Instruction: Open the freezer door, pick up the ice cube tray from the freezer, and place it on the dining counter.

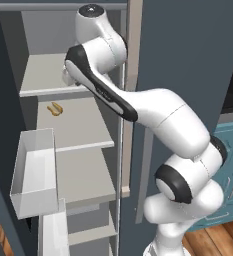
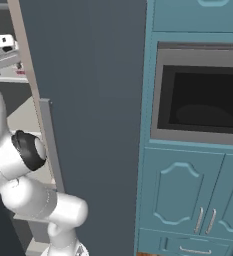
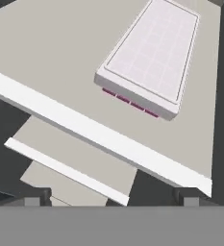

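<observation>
Ice cube tray [image 3: 149,60]: you see it in the hand view, lying flat on a light grey freezer shelf [image 3: 51,62], set back from the shelf's white front edge, with a pink-magenta strip showing along its near side. Nothing touches it. Your gripper [image 3: 114,198] shows as two dark fingertips [image 3: 36,196] at the bottom of that view, spread wide apart and empty, well short of the tray and below the shelf edge. A lower shelf [image 3: 75,173] steps out beneath.

In the left base view your arm [image 1: 153,115] reaches up and left into the open freezer [image 1: 78,140], its wrist at the upper shelf level. A small yellow item [image 1: 55,109] lies on the next shelf down. A translucent white bin [image 1: 34,172] hangs on the open freezer door [image 1: 0,130] at left. The closed dark-grey door [image 1: 188,55] stands to the right of the arm.

In the right base view, teal cabinets [image 2: 180,195] and a black oven [image 2: 200,95] stand beside the refrigerator.
</observation>
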